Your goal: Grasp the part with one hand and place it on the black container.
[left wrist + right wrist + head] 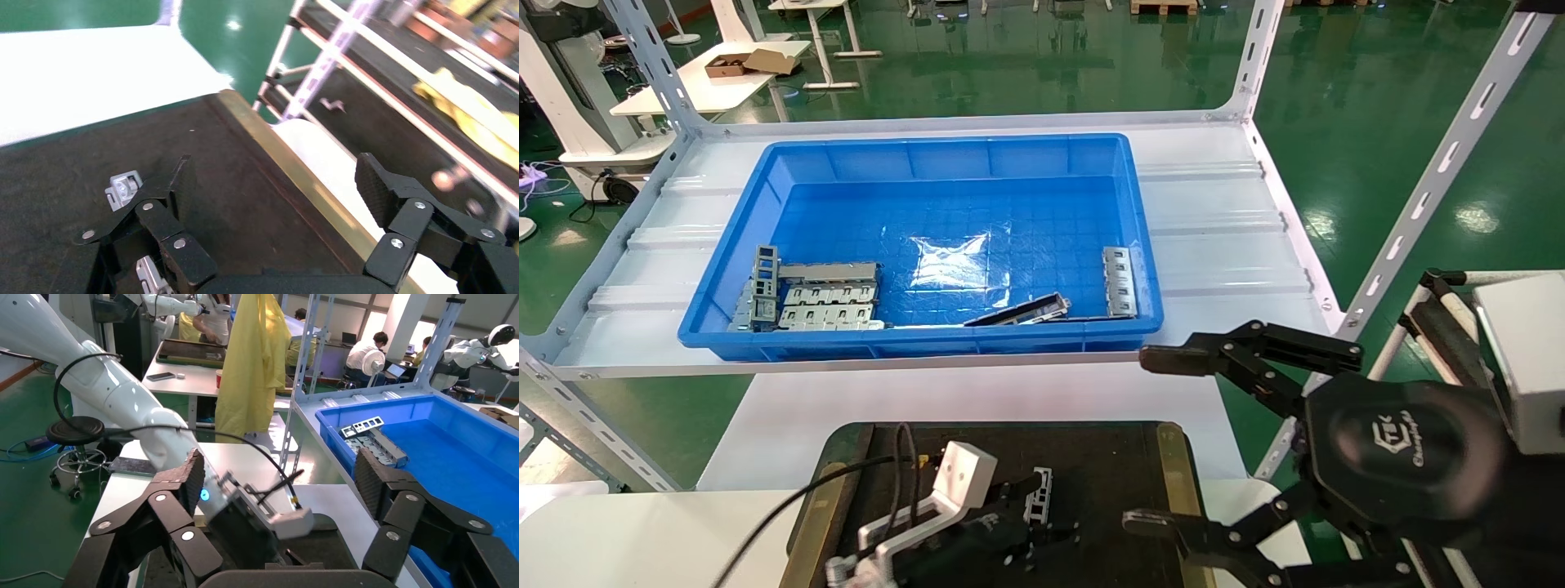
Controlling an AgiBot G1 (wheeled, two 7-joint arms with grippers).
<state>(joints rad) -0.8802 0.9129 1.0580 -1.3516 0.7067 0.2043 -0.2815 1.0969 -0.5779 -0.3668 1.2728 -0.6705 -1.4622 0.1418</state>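
The part (1039, 494), a slim silver bracket with square cutouts, lies flat on the black container (1107, 465) at the near edge of the head view. My left gripper (1030, 523) hovers low over the container, open and empty. In the left wrist view the part (124, 187) lies just outside one finger (177, 184), on the black container (73, 159); nothing is between the jaws of the left gripper (275, 184). My right gripper (1156, 441) is open and empty, raised at the container's right side, and it also shows in its own wrist view (278, 478).
A deep blue bin (928, 143) stands on the white shelf behind, with several silver brackets (821, 298) at its front left, one bracket (1120, 282) at the right wall and a dark strip (1017, 310) at the front. Shelf posts (1426, 196) rise on the right.
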